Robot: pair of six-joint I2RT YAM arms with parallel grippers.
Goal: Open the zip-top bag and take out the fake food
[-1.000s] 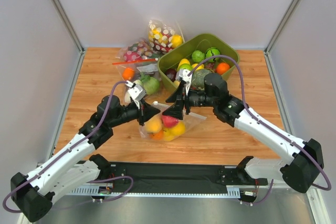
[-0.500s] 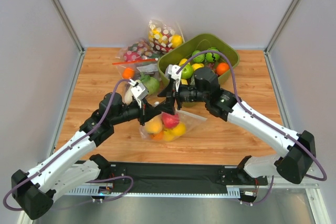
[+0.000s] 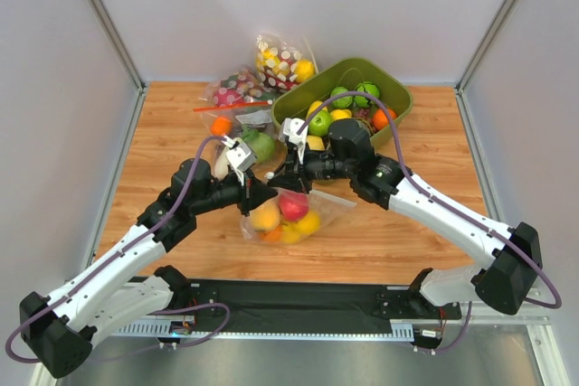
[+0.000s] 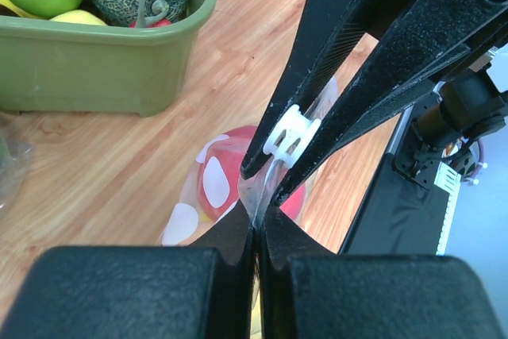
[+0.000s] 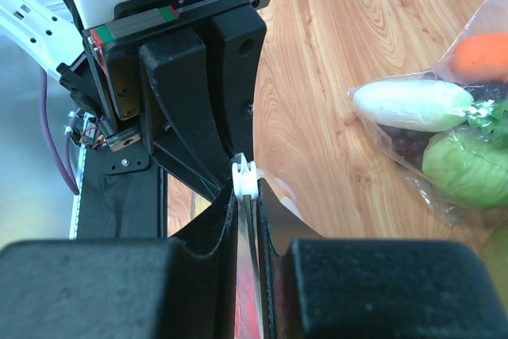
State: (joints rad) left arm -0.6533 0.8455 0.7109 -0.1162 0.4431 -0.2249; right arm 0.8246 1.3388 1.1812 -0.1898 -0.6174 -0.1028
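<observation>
Bag (image 3: 327,209) of fruit (image 3: 291,209) lies on the surface (image 3: 425,160) just near-side of the green bin (image 3: 404,108). The left claw (image 3: 266,192) and right claw (image 3: 275,178) meet above it, arms reaching inward, both clenched on its top edge.

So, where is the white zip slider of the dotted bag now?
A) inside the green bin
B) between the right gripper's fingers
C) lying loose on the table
B: the left wrist view shows the white slider held between the right gripper's fingers, on the zip-top bag's edge.
</observation>
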